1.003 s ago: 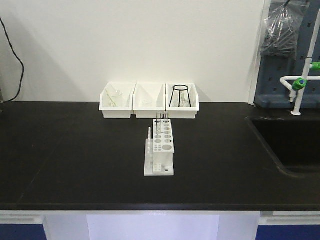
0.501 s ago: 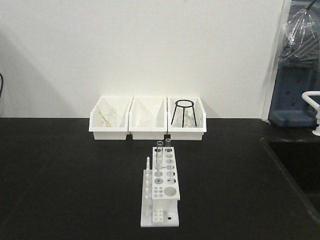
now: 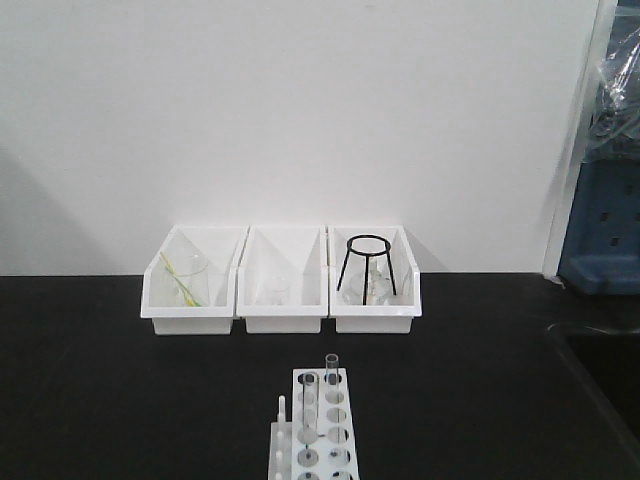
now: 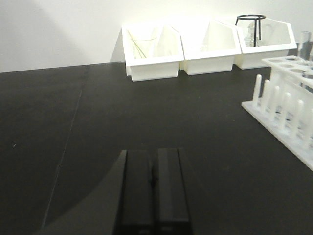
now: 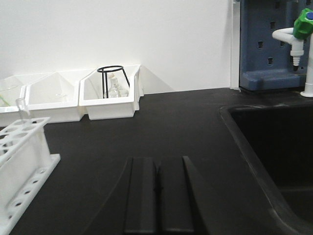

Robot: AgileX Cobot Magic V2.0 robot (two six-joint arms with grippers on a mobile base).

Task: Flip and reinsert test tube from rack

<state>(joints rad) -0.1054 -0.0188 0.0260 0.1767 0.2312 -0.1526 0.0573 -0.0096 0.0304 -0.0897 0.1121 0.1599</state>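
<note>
The white rack (image 3: 322, 440) stands on the black counter at the bottom middle of the front view, its near part cut off by the frame edge. Two clear test tubes stand upright in its far holes, one test tube (image 3: 309, 402) on the left and a taller one (image 3: 331, 372) on the right. The rack also shows at the right of the left wrist view (image 4: 288, 93) and at the left of the right wrist view (image 5: 22, 149). My left gripper (image 4: 154, 152) is shut and empty, left of the rack. My right gripper (image 5: 157, 160) is shut and empty, right of the rack.
Three white bins (image 3: 280, 318) stand against the back wall. The left one holds a beaker with a yellow-green stick (image 3: 180, 275), the right one a black tripod stand (image 3: 367, 262). A sink (image 5: 274, 147) and a green-capped tap (image 5: 301, 29) are to the right.
The front view has moved closer to the counter. The bins look larger and the rack has slid down to the bottom edge of the frame.
</note>
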